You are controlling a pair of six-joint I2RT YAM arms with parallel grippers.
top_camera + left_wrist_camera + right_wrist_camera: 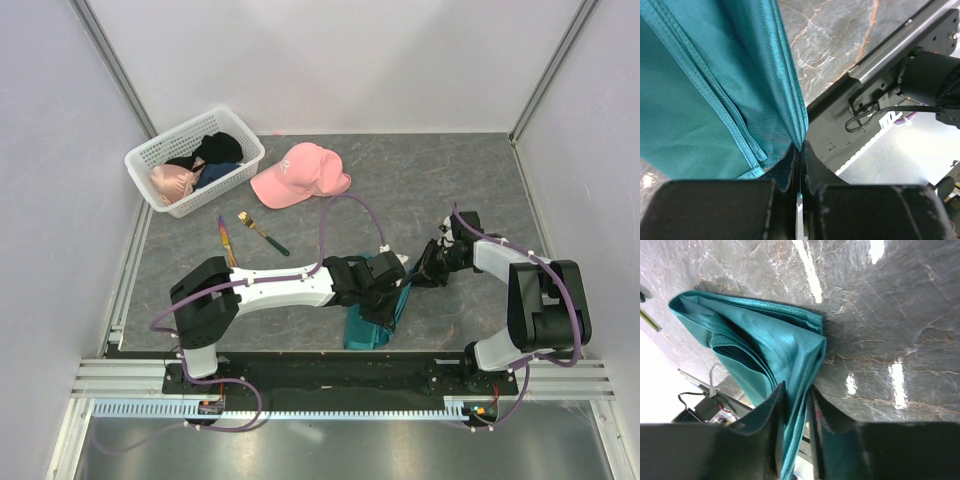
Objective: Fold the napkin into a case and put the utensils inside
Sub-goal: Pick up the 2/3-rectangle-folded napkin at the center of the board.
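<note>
The teal-green napkin [372, 322] hangs as a folded, layered bundle near the table's front middle, held between both arms. My left gripper [388, 283] is shut on its edge; in the left wrist view the cloth [715, 90] runs pinched between the closed jaws [799, 150]. My right gripper [428, 268] is closing on the other end; in the right wrist view the cloth [770, 345] passes between the jaws [796, 395]. The fork [262, 233] with gold head and dark handle and the thin purple-and-orange piece [227, 241] lie on the table to the left.
A pink cap [300, 174] lies at the back middle. A white plastic basket [150, 150] with clothes stands at the back left. White walls enclose the grey marbled table [430, 180]; a black rail [330, 370] runs along the front edge.
</note>
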